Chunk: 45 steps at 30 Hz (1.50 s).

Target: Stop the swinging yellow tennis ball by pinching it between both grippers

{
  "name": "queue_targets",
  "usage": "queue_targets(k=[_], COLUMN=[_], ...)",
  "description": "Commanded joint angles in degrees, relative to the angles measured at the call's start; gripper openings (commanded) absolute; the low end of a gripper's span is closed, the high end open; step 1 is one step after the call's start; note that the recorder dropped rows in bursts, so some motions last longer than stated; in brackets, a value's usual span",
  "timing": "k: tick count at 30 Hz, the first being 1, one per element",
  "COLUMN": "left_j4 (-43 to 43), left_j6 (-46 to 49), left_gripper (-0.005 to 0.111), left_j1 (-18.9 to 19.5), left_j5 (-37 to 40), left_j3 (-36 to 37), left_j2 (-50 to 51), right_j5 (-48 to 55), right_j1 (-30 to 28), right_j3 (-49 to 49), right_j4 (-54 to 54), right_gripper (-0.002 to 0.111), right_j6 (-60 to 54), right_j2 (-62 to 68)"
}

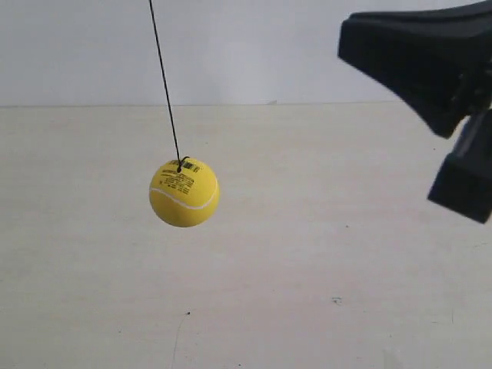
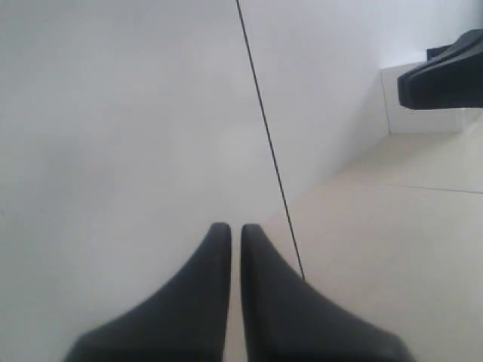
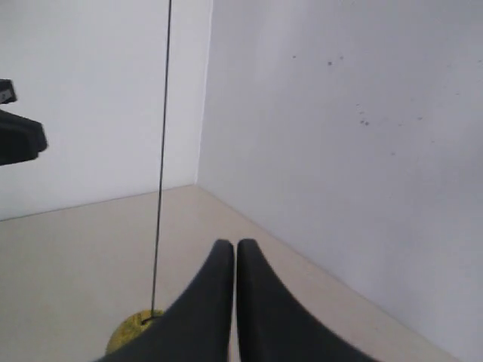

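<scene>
The yellow tennis ball (image 1: 184, 192) hangs above the pale table on a thin black string (image 1: 164, 77), label side up. One black wedge-jawed gripper (image 1: 354, 42) of the arm at the exterior view's right is level with the string and well clear of the ball. My left gripper (image 2: 235, 230) is shut and holds nothing. The string (image 2: 264, 136) passes just beside it, the ball is hidden behind its jaws, and the other gripper (image 2: 445, 75) shows far off. My right gripper (image 3: 235, 247) is shut and empty too. The ball (image 3: 127, 332) peeks out beside one of its jaws, below the string (image 3: 161, 151).
A pale table (image 1: 307, 292) runs back to a white wall (image 1: 246, 46). The right wrist view shows a wall corner (image 3: 204, 113) and the other gripper (image 3: 19, 136) at the picture's edge. A white block (image 2: 423, 105) stands against the wall in the left wrist view.
</scene>
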Motion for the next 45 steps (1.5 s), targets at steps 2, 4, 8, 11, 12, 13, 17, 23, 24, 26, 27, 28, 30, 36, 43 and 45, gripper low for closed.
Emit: queue_targets(k=[2,4,8,11,12,13,17,23,24,26,27,28,30,36,43,45], left_j4=[-0.28,-0.43,-0.43,-0.43,-0.43,-0.43,-0.43,-0.43,-0.43,-0.43,-0.90,-1.65,-4.06,-7.11,-6.70,-6.70], left_j6=[-0.54,-0.54,-0.54,-0.54,-0.54,-0.54,-0.54,-0.54,-0.54,-0.54,-0.54,-0.54,-0.54,-0.71,-0.71,-0.71], left_gripper=[0.005,0.005,0.005,0.005,0.005,0.005,0.005,0.005,0.005,0.005,0.005,0.005,0.005,0.005,0.005,0.005], left_j1=[-0.45,-0.45,-0.45,-0.45,-0.45,-0.45,-0.45,-0.45,-0.45,-0.45,-0.45,-0.45,-0.45,-0.45,-0.45,-0.45], left_j5=[2.99,3.17,3.57,3.57,3.57,3.57,3.57,3.57,3.57,3.57,3.57,3.35,2.28,0.00,0.35,0.35], left_j3=[0.11,0.11,0.11,0.11,0.11,0.11,0.11,0.11,0.11,0.11,0.11,0.11,-0.30,-0.42,-0.42,-0.42], left_j2=[-7.54,-9.97,-14.17,-17.63,-18.45,-19.46,-23.24,-28.33,-28.95,-29.26,-29.26,-29.26,-29.26,-29.26,-29.26,-29.26], right_j5=[6.14,7.12,7.75,7.75,7.75,7.75,7.75,7.75,7.75,7.75,7.75,7.75,7.75,9.14,11.00,11.00], right_j1=[0.04,0.04,0.04,0.04,0.04,0.04,0.04,0.04,0.04,0.04,0.04,0.04,0.04,0.04,0.04,0.04], right_j3=[-0.28,-0.28,-0.28,-0.28,-0.28,-0.28,-0.28,-0.28,-0.28,-0.28,-0.28,-0.28,-0.28,-0.28,-0.28,-0.28], right_j4=[-0.13,-0.13,-0.13,-0.13,-0.13,-0.13,-0.13,-0.13,-0.13,-0.13,-0.13,-0.13,-0.13,-0.13,0.24,0.24], right_gripper=[0.000,0.000,0.000,0.000,0.000,0.000,0.000,0.000,0.000,0.000,0.000,0.000,0.000,0.000,0.000,0.000], right_j6=[0.00,-0.53,-0.83,-1.12,-1.12,-1.12,-1.12,-1.12,-1.23,-1.23,-1.23,-1.23,-1.23,-1.23,-1.12,-1.12], right_j2=[-7.79,-10.55,-15.22,-18.77,-19.88,-20.97,-24.98,-30.04,-30.83,-32.30,-32.87,-33.54,-34.87,-38.20,-38.78,-38.78])
